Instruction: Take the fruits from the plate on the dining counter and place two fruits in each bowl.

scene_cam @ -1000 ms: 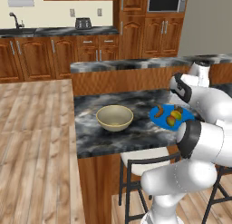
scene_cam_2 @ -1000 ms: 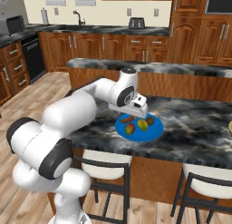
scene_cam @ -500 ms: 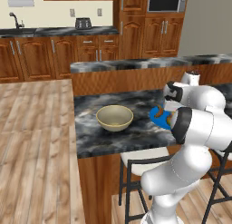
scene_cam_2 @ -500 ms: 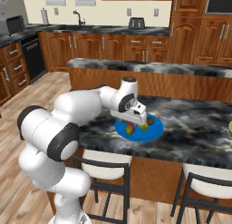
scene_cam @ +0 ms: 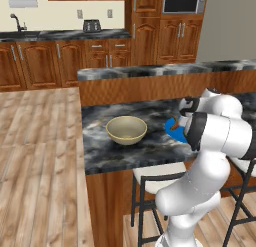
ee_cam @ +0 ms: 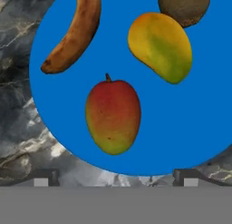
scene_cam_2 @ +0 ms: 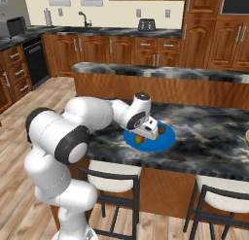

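Gripper [ee_cam: 113, 177] hangs low over the blue plate [ee_cam: 190, 128], jaws wide apart, holding nothing. On the plate: 4 fruits, nearest to farthest in the hand view 1 red-green mango [ee_cam: 113, 116], 1 yellow-green mango [ee_cam: 161, 46], 1 brown banana [ee_cam: 77, 32], 1 brown ball [ee_cam: 185, 6]. 2 cream bowls sit apart on the dining counter [scene_cam: 115, 156].

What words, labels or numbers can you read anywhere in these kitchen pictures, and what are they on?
None: no readable text on the blue plate, the fruits, the bowls, the counter, the microwave or the toaster.
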